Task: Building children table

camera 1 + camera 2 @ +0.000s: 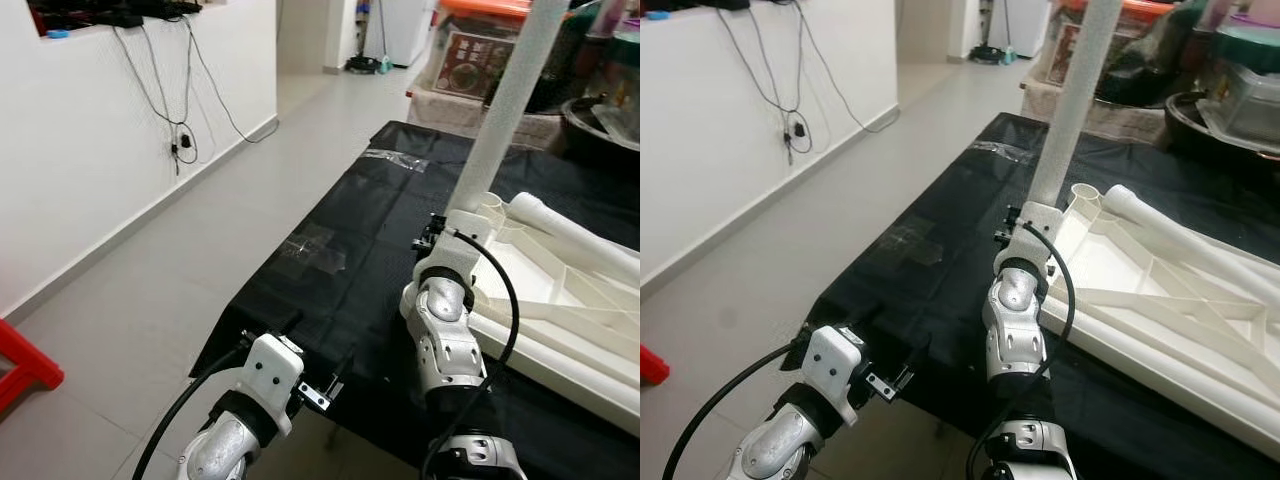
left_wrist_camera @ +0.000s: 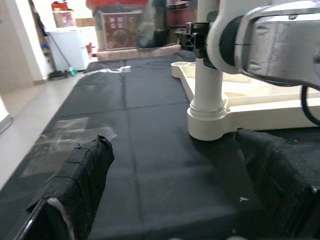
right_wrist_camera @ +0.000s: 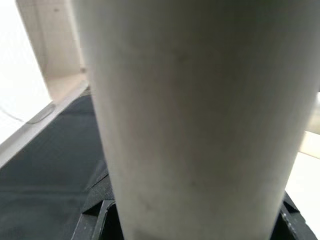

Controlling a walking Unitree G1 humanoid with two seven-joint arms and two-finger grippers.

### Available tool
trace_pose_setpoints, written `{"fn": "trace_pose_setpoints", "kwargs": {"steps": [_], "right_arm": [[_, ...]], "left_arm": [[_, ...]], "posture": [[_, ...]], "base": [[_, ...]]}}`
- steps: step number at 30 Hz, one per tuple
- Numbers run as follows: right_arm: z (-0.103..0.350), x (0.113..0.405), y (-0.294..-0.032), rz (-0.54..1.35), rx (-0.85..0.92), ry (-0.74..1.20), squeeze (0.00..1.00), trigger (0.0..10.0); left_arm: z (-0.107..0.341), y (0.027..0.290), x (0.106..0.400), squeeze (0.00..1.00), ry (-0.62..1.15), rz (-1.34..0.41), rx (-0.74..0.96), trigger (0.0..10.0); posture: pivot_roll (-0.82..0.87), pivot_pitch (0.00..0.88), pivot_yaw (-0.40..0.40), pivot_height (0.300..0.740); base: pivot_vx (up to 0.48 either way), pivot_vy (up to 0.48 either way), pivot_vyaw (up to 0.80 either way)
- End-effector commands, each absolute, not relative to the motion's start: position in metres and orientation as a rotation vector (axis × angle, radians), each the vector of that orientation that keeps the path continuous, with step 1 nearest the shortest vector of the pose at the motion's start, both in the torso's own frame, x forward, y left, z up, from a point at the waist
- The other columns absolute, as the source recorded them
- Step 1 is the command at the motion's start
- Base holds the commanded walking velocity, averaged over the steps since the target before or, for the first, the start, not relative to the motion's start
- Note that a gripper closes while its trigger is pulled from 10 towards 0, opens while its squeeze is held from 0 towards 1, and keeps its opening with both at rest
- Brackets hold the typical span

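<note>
The left gripper (image 2: 172, 190) hangs low at the near edge of the black-covered surface (image 1: 330, 250), fingers (image 2: 80, 185) spread wide and empty. To its right, the right gripper (image 3: 192, 220) is closed around a white table leg (image 1: 505, 110) standing upright in a corner socket of the overturned white tabletop (image 1: 560, 290). Another leg (image 1: 575, 235) lies across it.

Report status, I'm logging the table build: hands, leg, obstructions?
Right hand gripping upright white table leg, seated in corner socket of overturned tabletop. Left hand open, low at black mat edge. Spare leg lies on tabletop.
</note>
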State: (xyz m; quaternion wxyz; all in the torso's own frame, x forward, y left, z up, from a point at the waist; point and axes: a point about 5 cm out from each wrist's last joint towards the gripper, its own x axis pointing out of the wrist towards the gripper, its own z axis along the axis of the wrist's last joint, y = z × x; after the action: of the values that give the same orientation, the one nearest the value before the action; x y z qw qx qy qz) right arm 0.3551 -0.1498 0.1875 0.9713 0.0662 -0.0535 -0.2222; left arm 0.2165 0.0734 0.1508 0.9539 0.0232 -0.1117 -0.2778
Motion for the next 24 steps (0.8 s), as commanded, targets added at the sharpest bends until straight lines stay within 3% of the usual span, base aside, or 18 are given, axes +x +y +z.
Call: {"fn": "trace_pose_setpoints", "kwargs": {"steps": [1,2,3,4,8,9,11,13,14,15,16,18,19,22,24], "right_arm": [[0.170,0.350,-0.137,-0.487,0.246,-0.021,0.00,9.0],[0.173,0.351,-0.129,-0.459,0.239,-0.025,0.00,9.0],[0.176,0.351,-0.122,-0.412,0.233,-0.038,0.00,10.0],[0.180,0.351,-0.114,-0.327,0.226,-0.071,1.00,10.0],[0.190,0.350,-0.102,-0.192,0.223,-0.139,1.00,10.0],[0.192,0.352,-0.098,-0.099,0.255,-0.150,0.00,10.0],[0.193,0.354,-0.096,-0.033,0.280,-0.160,0.00,10.0],[0.195,0.357,-0.091,0.213,0.308,-0.163,0.00,10.0],[0.195,0.357,-0.091,0.213,0.308,-0.163,0.00,10.0],[0.194,0.356,-0.088,0.445,0.293,-0.140,0.00,10.0],[0.194,0.356,-0.088,0.445,0.293,-0.140,0.00,10.0],[0.192,0.352,-0.087,0.674,0.265,-0.097,0.00,10.0],[0.192,0.352,-0.087,0.674,0.265,-0.097,0.00,10.0],[0.187,0.348,-0.091,0.967,0.189,-0.022,0.00,10.0],[0.187,0.346,-0.090,1.059,0.177,0.002,0.00,10.0]], "left_arm": [[0.144,0.073,0.215,0.00,-0.189,-0.573,0.047,10.0],[0.143,0.073,0.215,0.00,-0.188,-0.574,0.047,10.0],[0.143,0.073,0.215,0.00,-0.187,-0.575,0.047,10.0],[0.143,0.073,0.215,0.00,-0.187,-0.575,0.047,10.0],[0.143,0.073,0.216,0.00,-0.186,-0.575,0.048,10.0],[0.143,0.072,0.216,0.00,-0.186,-0.576,0.048,10.0],[0.143,0.072,0.216,0.00,-0.186,-0.576,0.048,10.0],[0.143,0.072,0.216,0.00,-0.186,-0.576,0.048,10.0],[0.143,0.072,0.216,0.00,-0.186,-0.576,0.048,10.0],[0.143,0.072,0.216,0.00,-0.185,-0.577,0.048,10.0],[0.143,0.072,0.216,0.00,-0.185,-0.577,0.048,10.0],[0.143,0.072,0.216,0.00,-0.184,-0.577,0.047,10.0],[0.143,0.072,0.216,0.00,-0.184,-0.577,0.047,10.0],[0.143,0.071,0.216,0.00,-0.183,-0.580,0.047,10.0],[0.143,0.071,0.216,0.00,-0.182,-0.581,0.047,10.0]], "posture": [[0.11,0.097,-0.057,0.740],[0.11,0.097,-0.057,0.740],[0.11,0.096,-0.058,0.740],[0.11,0.096,-0.061,0.740],[0.11,0.099,-0.059,0.740],[0.11,0.102,-0.062,0.740],[0.11,0.102,-0.062,0.740],[0.11,0.101,-0.059,0.740],[0.11,0.101,-0.059,0.740],[0.11,0.101,-0.059,0.740],[0.11,0.101,-0.059,0.740],[0.11,0.100,-0.055,0.740],[0.11,0.100,-0.055,0.740],[0.11,0.099,-0.060,0.740],[0.11,0.098,-0.059,0.740]], "base": [[0.000,0.000,0.00],[0.000,0.000,0.00],[0.000,0.000,0.00],[0.000,0.000,0.00],[0.000,0.000,0.00],[0.000,0.000,0.00],[0.000,0.000,0.00],[0.000,0.000,0.00],[0.000,0.000,0.00],[0.000,0.000,0.00],[0.000,0.000,0.00],[0.000,0.000,0.00],[0.000,0.000,0.00],[0.000,0.000,0.00],[0.000,0.000,0.00]]}}
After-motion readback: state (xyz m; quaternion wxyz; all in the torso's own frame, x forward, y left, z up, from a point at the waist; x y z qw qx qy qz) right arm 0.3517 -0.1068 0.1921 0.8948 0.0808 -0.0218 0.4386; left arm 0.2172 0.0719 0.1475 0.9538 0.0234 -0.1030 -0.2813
